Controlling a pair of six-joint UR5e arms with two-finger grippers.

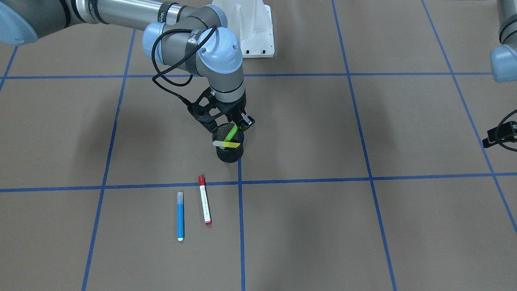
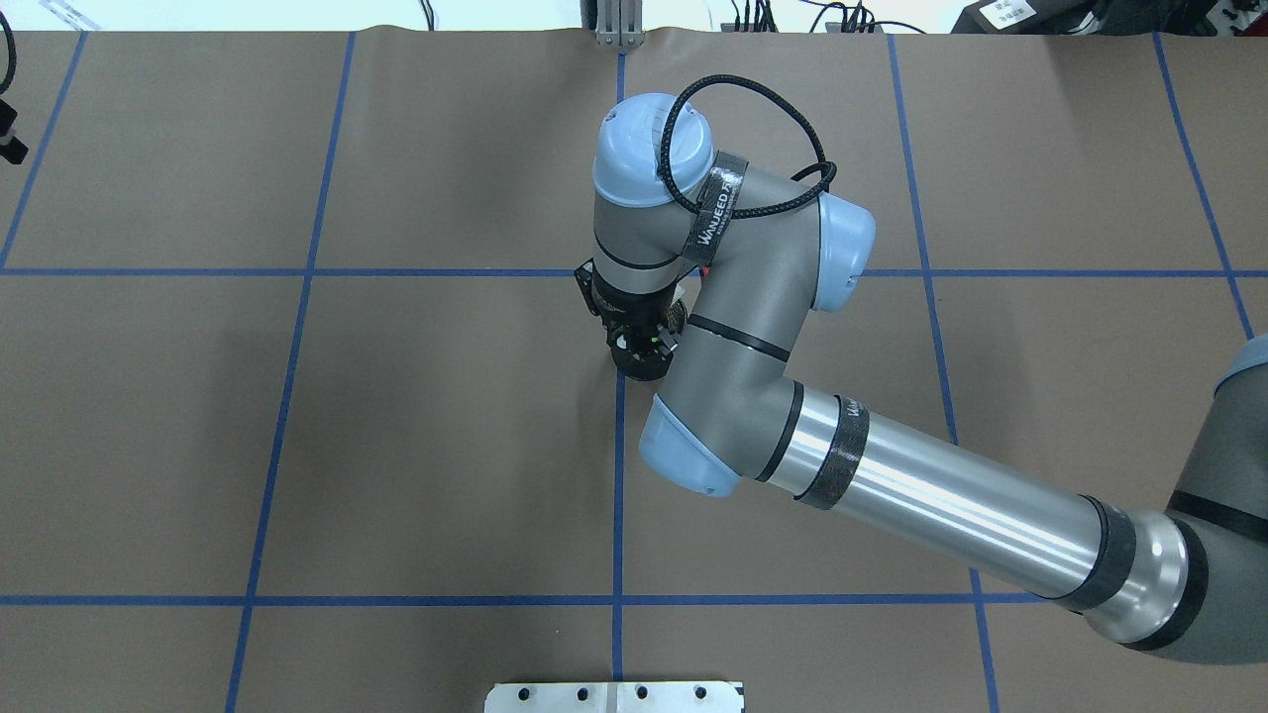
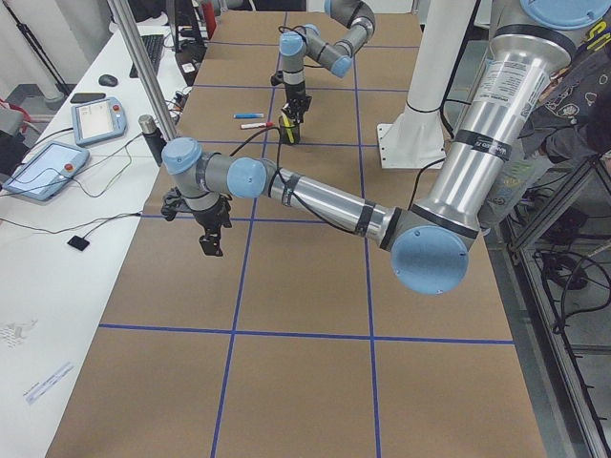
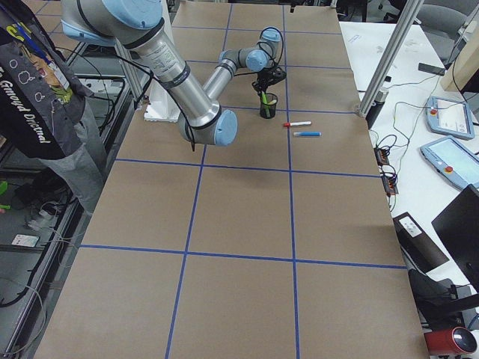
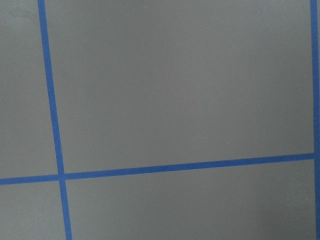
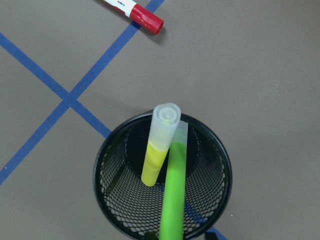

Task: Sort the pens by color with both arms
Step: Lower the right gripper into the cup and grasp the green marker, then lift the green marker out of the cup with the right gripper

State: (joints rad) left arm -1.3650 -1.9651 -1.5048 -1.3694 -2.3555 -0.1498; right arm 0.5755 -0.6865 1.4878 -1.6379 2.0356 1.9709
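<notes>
Blue pen (image 1: 180, 216) flat on table (image 1: 363, 226), red-capped white pen (image 1: 204, 200) just beside. Black mesh cup (image 1: 229, 155) holds yellow pen (image 1: 226, 144) and leaning green pen (image 1: 232, 132). Right gripper (image 1: 231, 126) over cup, fingers flanking green pen, grip unclear. Left gripper (image 3: 212, 246) well apart, finger state unclear.

Brown tabletop (image 1: 323, 133), blue tape grid.
A lime green pen (image 6: 172, 200); yellow pen (image 6: 156, 160), clear cap; black mesh cup (image 6: 117, 195); blue pen (image 1: 180, 218), pale cap; white pen (image 1: 205, 204), red cap and tip; right arm (image 2: 941, 485) grey and silver, light-blue joint caps.
</notes>
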